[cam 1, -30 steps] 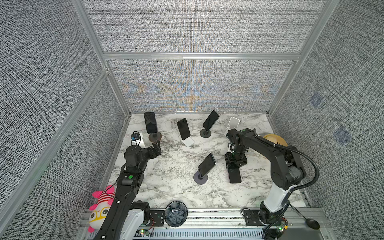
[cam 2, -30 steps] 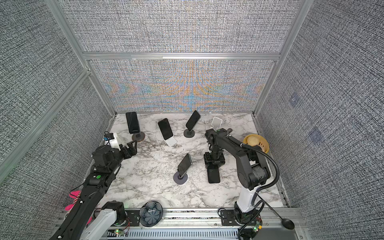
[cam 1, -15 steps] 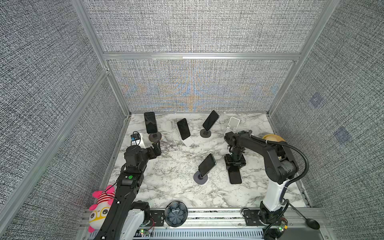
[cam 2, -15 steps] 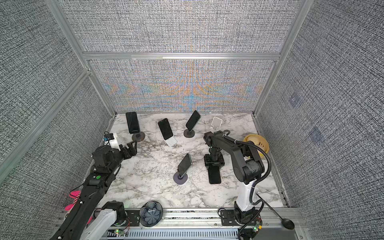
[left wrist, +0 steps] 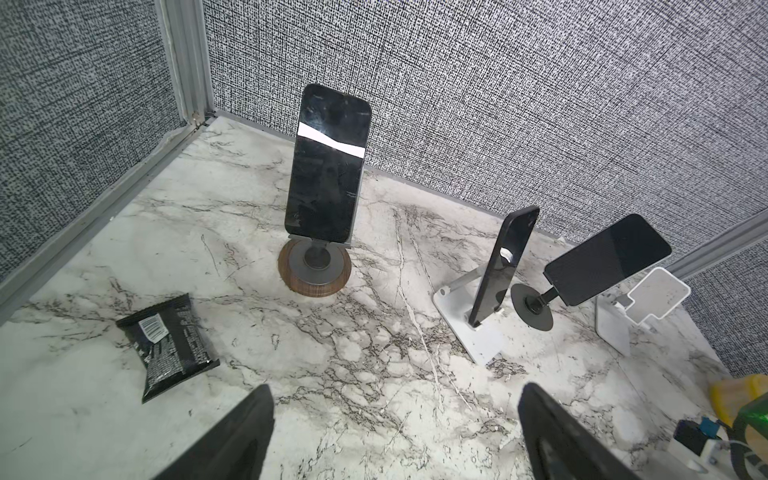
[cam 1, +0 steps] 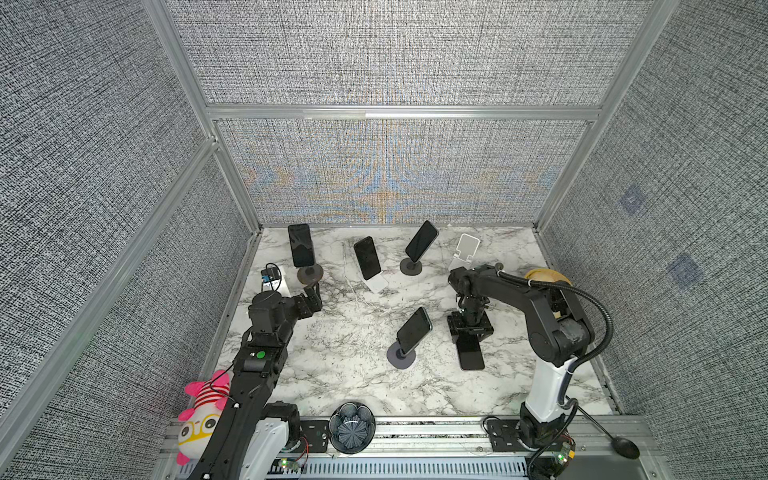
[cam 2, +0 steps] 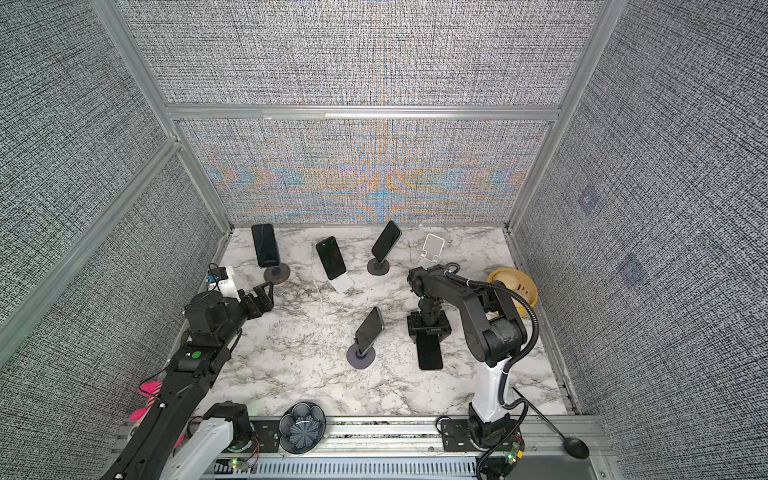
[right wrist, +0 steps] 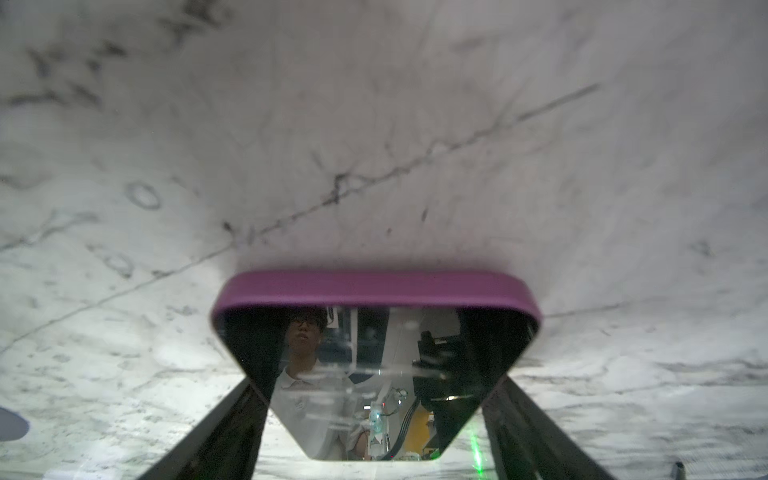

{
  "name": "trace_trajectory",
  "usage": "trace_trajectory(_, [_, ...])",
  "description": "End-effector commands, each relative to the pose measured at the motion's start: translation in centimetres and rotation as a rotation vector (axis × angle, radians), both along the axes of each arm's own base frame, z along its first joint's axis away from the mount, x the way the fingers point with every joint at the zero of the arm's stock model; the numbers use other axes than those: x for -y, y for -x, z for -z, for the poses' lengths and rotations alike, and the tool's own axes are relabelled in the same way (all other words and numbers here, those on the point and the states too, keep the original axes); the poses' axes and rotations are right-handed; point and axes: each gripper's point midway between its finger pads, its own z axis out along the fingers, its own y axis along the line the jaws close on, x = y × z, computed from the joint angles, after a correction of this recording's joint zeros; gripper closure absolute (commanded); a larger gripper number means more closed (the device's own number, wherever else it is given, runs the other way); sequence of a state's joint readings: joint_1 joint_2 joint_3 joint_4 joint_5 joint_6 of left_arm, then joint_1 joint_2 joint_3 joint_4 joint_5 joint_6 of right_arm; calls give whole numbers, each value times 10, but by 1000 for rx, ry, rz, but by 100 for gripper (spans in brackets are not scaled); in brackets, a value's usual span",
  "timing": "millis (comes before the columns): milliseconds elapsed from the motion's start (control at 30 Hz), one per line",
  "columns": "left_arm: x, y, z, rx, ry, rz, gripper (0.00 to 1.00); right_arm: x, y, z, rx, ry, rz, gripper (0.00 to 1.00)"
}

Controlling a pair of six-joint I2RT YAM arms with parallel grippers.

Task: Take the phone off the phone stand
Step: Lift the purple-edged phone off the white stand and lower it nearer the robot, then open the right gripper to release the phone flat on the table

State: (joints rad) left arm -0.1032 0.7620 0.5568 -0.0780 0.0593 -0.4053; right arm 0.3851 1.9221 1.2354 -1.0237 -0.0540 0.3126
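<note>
Phone point(cam 1: 471, 355) lies flat on tabletop point(cam 1: 332, 374), front right, off any stand. Right end effector point(cam 1: 471, 332) straddles its far end, 2 fingers point(right wrist: 224, 436) spread wide; cannot tell if they touch its edges. Risk: lifting while they drag could tip it or skid it into the propped phone point(cam 1: 413, 330) just beside. Left end effector point(left wrist: 395, 390) gapes wide, empty. Far right, white stand point(cam 1: 466, 249) sits bare.
</note>
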Motion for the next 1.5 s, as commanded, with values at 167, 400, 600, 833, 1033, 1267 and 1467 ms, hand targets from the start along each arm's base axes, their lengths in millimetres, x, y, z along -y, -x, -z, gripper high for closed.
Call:
trace_trajectory(167, [1,-1,0,5,2,3,7,1,-6,4,37,8,4,4])
trace_trajectory(400, [3,-1,1,2,1,20,6,-5,-10,-3,50,-26,-2,1])
trace_trajectory(600, [42,-8,0,-22,50,217,6,-12,-16,-16,81,-66,-14,1])
trace_trajectory(833, [80,-1,-6,14,-62,372,5,-20,-17,-34,126,-158,4,1])
trace_trajectory(1033, [123,10,-13,71,-68,549,2,-21,-18,-53,189,-227,37,1])
trace_trajectory(1267, [175,30,-13,108,-102,773,2,-20,-37,-83,390,-393,214,1])
trace_trajectory(1467, [216,66,-9,99,-79,1050,1,-14,-51,-98,515,-429,293,1])
